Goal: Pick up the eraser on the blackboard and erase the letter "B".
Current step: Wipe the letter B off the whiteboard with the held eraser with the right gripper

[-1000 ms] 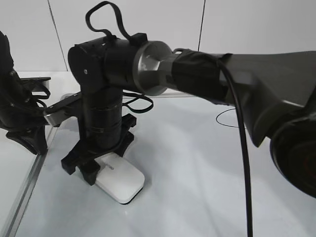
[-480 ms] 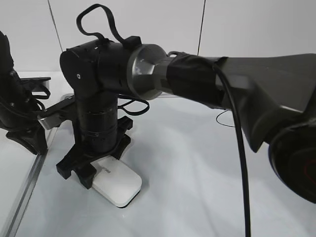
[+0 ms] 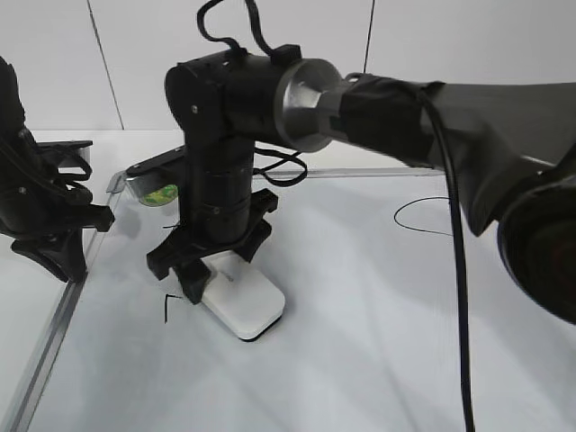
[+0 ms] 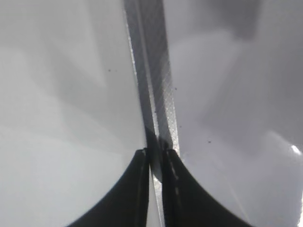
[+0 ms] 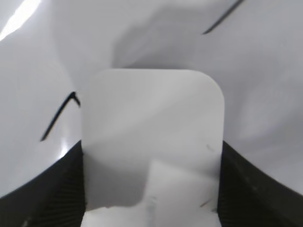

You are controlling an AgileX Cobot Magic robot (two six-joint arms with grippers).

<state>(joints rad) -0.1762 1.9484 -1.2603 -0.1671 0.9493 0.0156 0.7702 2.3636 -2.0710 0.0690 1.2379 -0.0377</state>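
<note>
While the right arm reaches across from the right edge, its hand (image 3: pixel 209 281) points straight down near the front-left part of the board (image 3: pixel 378 351) and grips the eraser (image 3: pixel 245 304). In the right wrist view the two black fingers (image 5: pixel 45 189) press against both long sides of the eraser (image 5: pixel 151 146), closed onto it. The eraser lies flat on the board, its thin black underside touching the white surface.

A short black marker stroke (image 3: pixel 168 304) shows on the board just left of the eraser, and the right wrist view shows the same stroke (image 5: pixel 59 116) beside the eraser's left side. Another curved black line (image 3: pixel 418 216) lies well apart, toward the far-right part of the board. Whether either belongs to the letter B cannot be told.

A round green sticker (image 3: pixel 162 194) sits near the board's far-left corner, behind the arm.

The left hand (image 3: pixel 49 234) rests at the left edge. In the left wrist view its fingers (image 4: pixel 137 189) stand almost together around the grey frame (image 4: pixel 151 71).
</note>
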